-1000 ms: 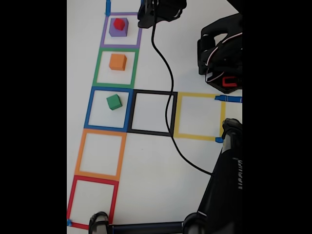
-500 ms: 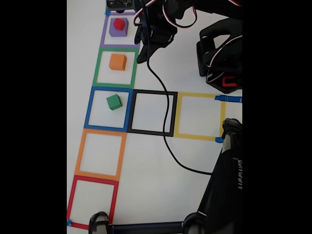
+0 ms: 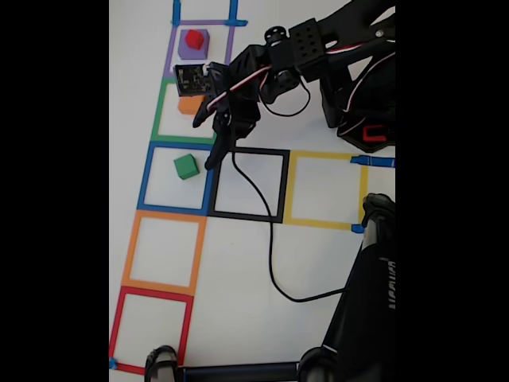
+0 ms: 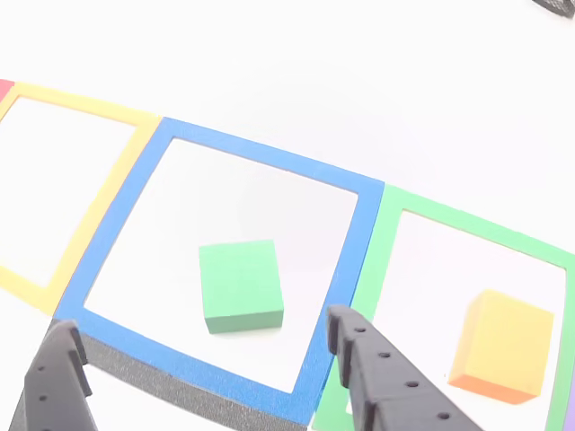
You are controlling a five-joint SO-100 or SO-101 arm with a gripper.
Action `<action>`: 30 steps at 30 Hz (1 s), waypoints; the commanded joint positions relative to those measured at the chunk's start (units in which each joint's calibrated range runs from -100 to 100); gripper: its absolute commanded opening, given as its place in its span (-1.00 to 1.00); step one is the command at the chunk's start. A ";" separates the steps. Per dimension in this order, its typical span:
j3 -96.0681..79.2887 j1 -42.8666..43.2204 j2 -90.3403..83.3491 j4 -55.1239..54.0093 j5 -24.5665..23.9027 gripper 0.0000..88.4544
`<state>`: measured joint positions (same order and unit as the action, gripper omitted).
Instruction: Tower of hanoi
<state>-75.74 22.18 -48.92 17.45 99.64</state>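
Green cube [image 4: 240, 285] between open pincer [image 4: 202, 346] tips.

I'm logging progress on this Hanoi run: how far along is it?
Early to mid. Done: the red cube sits on the purple cube in the purple square. In hand: nothing; the gripper is open, hovering by the green cube in the blue square. Left: the green cube and the orange cube each lie alone, unstacked, so most of the tower remains to be built.
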 commanded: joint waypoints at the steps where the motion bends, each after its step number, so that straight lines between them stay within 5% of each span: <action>1: -4.80 -1.75 3.67 -16.48 0.36 -0.24; 14: -13.89 -4.73 20.95 -46.36 0.36 -0.19; 30: -0.71 -1.95 52.27 -66.93 0.36 -0.18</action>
<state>-80.79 19.25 -1.06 -45.34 99.64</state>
